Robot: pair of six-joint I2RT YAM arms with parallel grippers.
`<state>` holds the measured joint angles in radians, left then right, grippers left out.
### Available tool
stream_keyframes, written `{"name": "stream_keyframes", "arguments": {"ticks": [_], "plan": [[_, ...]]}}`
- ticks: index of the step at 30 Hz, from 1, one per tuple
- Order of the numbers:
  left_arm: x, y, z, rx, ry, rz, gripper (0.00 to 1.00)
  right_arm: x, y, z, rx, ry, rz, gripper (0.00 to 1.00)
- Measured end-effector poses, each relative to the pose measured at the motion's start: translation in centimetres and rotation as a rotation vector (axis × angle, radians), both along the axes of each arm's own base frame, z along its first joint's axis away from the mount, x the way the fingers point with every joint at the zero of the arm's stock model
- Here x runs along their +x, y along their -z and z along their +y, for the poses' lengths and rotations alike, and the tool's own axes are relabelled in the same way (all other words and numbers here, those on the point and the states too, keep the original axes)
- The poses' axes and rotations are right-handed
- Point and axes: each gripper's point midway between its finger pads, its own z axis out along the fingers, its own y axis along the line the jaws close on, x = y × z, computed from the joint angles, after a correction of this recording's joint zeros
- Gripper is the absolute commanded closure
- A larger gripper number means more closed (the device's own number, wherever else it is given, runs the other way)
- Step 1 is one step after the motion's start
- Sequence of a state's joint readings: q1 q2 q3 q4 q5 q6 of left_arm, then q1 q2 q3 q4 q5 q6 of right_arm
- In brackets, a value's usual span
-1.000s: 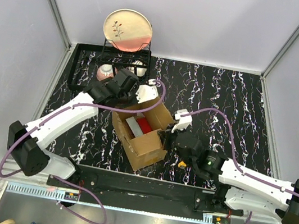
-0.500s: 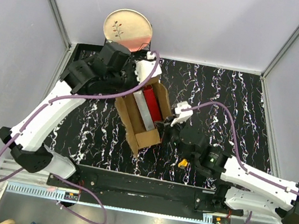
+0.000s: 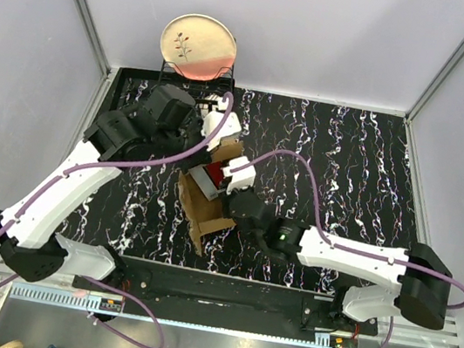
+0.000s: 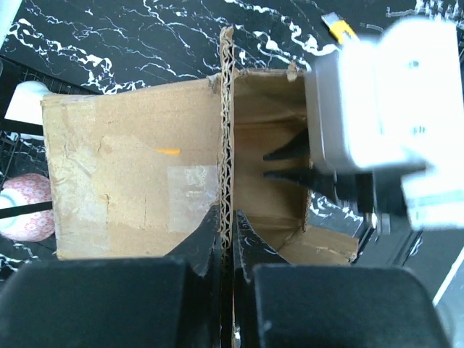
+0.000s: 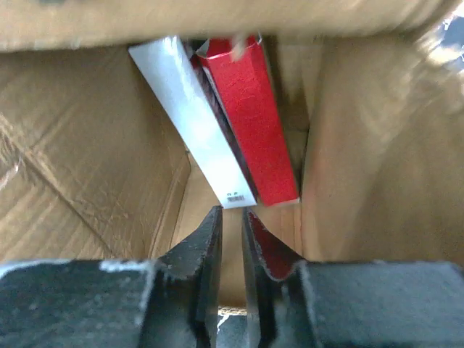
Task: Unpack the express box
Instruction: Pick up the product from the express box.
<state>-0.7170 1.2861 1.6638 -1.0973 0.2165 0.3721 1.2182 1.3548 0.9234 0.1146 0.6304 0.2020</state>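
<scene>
Cardboard carton, the express box [image 3: 202, 209]: tilted, near the middle of the black marbled table [image 3: 349, 157], open mouth toward the right arm.
Left gripper [image 4: 226, 221]: clamped tight on the corrugated edge of a box wall.
Right gripper [image 5: 232, 217]: reaching inside the box — fingers a narrow gap apart, nothing between them.
Contents: red package [image 5: 250, 116] and white package [image 5: 192, 123], side by side at the far inner end.
Background: patterned plate [image 3: 198, 45] — upright in a wire rack [image 3: 196, 78].
</scene>
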Motion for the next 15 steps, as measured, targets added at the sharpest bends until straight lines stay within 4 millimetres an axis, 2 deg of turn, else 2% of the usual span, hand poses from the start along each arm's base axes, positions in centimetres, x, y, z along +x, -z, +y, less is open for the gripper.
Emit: {"name": "stream_keyframes", "arguments": {"ticks": [5, 10, 11, 12, 14, 15], "plan": [[0.6, -0.2, -0.3, -0.082, -0.064, 0.069, 1.0, -1.0, 2.1, 0.6, -0.079, 0.016, -0.01, 0.71], [0.3, 0.2, -2.0, -0.147, -0.051, 0.185, 1.0, 0.0, 3.2, 0.4, -0.139, 0.079, -0.054, 0.65], [0.2, 0.2, -2.3, -0.155, -0.045, 0.205, 1.0, 0.2, 3.2, 0.4, -0.141, 0.089, -0.066, 0.61], [0.0, 0.3, -2.7, -0.163, -0.034, 0.231, 1.0, 0.5, 3.1, 0.4, -0.13, 0.104, -0.081, 0.51], [-0.4, 0.6, -3.1, -0.174, -0.021, 0.269, 1.0, 0.8, 3.2, 0.3, -0.104, 0.117, -0.096, 0.38], [-0.6, 0.6, -3.3, -0.179, -0.015, 0.285, 1.0, 1.1, 3.3, 0.1, -0.088, 0.127, -0.103, 0.24]]}}
